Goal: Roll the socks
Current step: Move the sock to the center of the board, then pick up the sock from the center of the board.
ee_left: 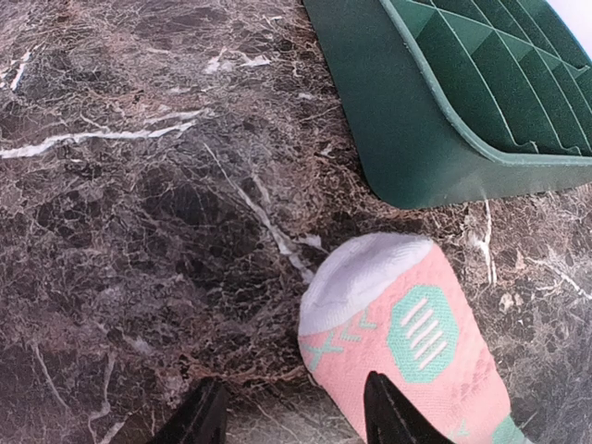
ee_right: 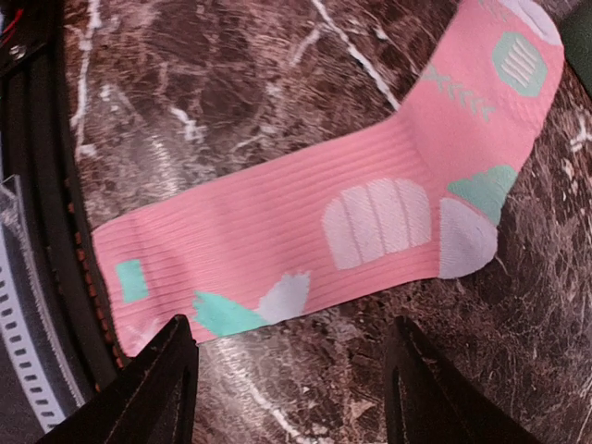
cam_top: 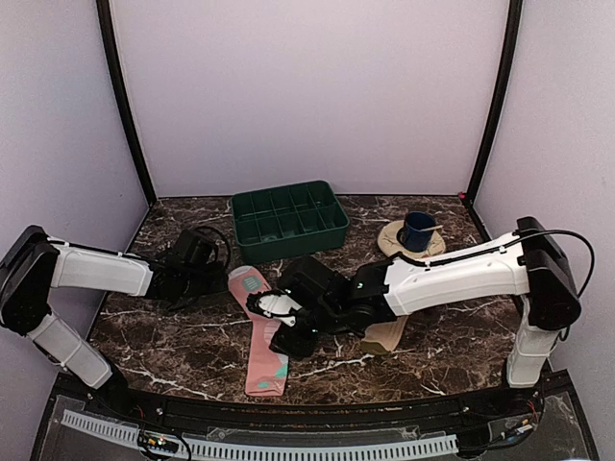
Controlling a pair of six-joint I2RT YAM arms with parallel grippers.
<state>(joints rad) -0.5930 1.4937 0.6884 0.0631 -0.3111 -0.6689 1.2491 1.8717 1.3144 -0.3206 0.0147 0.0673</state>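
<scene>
The pink sock (cam_top: pixel 261 346) with teal and white patches lies flat on the marble table, white toe toward the back and cuff toward the front edge. My left gripper (cam_top: pixel 219 283) is open just left of the toe; in the left wrist view the toe (ee_left: pixel 365 270) lies ahead of the open gripper (ee_left: pixel 296 421), whose right finger is over the pink fabric. My right gripper (cam_top: pixel 275 327) is open over the sock's middle; in the right wrist view the gripper (ee_right: pixel 296 388) hovers beside the sock's long edge (ee_right: pixel 277 231). The tan-beige sock (cam_top: pixel 388 332) shows partly from under the right arm.
A dark green divided tray (cam_top: pixel 288 221) stands at the back centre, close to the sock's toe, and shows in the left wrist view (ee_left: pixel 435 111). A blue cup (cam_top: pixel 418 230) sits on a tan round plate (cam_top: pixel 394 240) at the back right. The table's front rail (ee_right: pixel 28 231) runs near the cuff.
</scene>
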